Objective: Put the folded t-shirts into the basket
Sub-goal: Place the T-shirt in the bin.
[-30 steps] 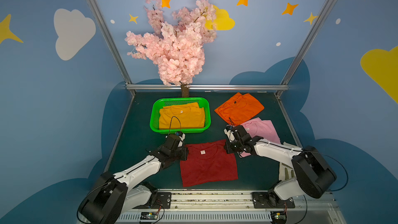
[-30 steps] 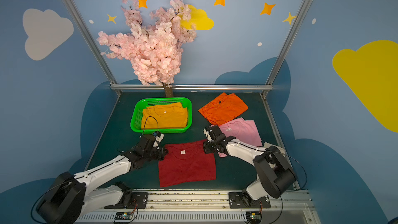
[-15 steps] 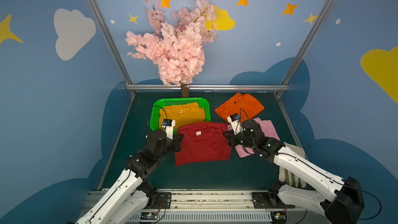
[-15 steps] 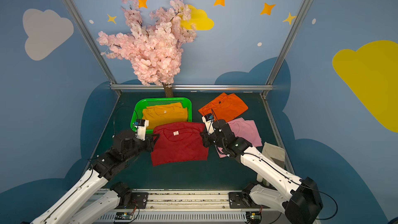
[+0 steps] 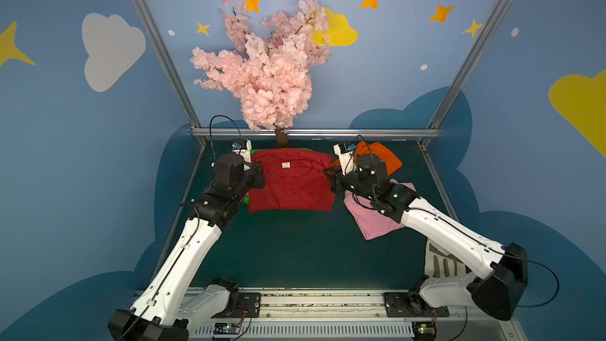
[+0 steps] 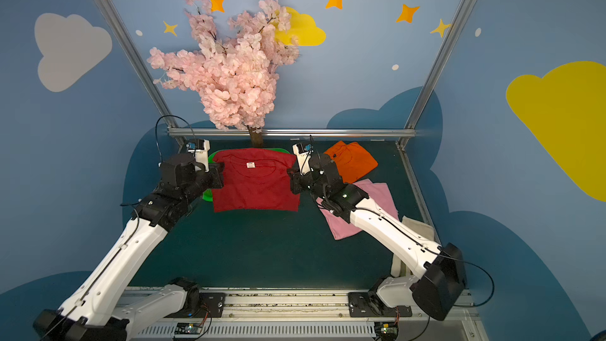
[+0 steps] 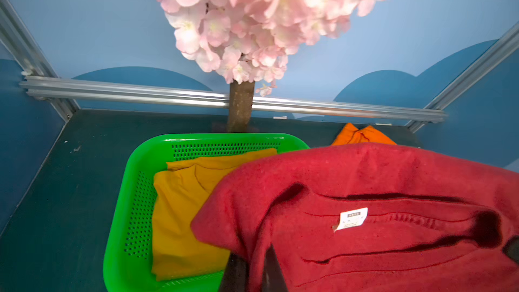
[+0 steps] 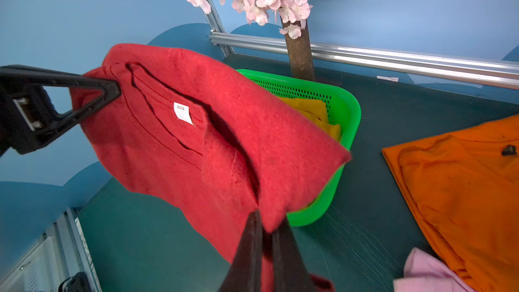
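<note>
The dark red t-shirt hangs spread in the air between the two arms, label side up, over the near part of the green basket. The left gripper is clamped on one side edge of it and the right gripper on the opposite edge. In both top views the shirt hides nearly all of the basket. A mustard yellow t-shirt lies inside the basket. The trunk of the cherry blossom tree stands just behind the basket's far rim. To the right of the basket, the orange t-shirt lies on the table, with the pink t-shirt nearer, partly under the right arm. A work glove lies by that arm's base.
</note>
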You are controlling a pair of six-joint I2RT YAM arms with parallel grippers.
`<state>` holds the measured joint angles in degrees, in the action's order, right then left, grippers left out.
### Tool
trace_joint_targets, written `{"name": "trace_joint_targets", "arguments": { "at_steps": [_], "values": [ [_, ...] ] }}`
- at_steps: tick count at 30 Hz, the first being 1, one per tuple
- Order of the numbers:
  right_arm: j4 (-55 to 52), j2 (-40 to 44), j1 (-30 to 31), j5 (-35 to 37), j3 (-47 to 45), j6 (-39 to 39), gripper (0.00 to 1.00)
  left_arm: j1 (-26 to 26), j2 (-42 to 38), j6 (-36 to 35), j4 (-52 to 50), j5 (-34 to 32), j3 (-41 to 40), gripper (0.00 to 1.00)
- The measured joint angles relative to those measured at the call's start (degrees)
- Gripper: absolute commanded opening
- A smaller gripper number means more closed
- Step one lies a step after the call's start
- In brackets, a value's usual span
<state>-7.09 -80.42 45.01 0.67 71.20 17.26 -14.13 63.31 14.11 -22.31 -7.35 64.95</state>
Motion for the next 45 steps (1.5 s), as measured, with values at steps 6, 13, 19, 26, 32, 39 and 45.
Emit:
{"name": "trace_joint_targets", "arguments": {
  "at_steps": [6,13,19,26,32,39,45],
  "values": [
    [0.4,-10.8,0.3,0.0,8.4,0.5,0.0,6.3,5.9,-0.9,-0.8,2.4,2.9,0.03],
    [1.4,-20.6,0.2,-0.2,14.6,0.4,0.0,10.8,10.3,-1.0,0.3,4.0,2.8,0.04],
    [2.8,-30.0,-1.4,-0.6,21.8,-0.9,0.0,12.1,19.7,-2.1,4.2,4.2,3.2,0.05],
    [1.3,-41.1,-3.5,-1.6,32.1,-1.6,0.0,12.5,30.1,-3.6,5.3,4.7,8.2,0.06],
    [-0.7,-46.9,-4.1,-1.5,38.0,-2.3,0.0,12.5,35.6,-4.6,5.6,5.2,12.3,0.08],
    [-1.5,-51.3,-4.4,-0.3,40.4,-2.6,0.0,12.5,41.7,-6.6,4.3,4.6,16.9,0.16],
    [-3.8,-52.5,-5.0,1.1,41.2,-3.1,0.19,12.6,45.8,-7.9,1.7,3.5,21.3,0.42]
  ]
}}
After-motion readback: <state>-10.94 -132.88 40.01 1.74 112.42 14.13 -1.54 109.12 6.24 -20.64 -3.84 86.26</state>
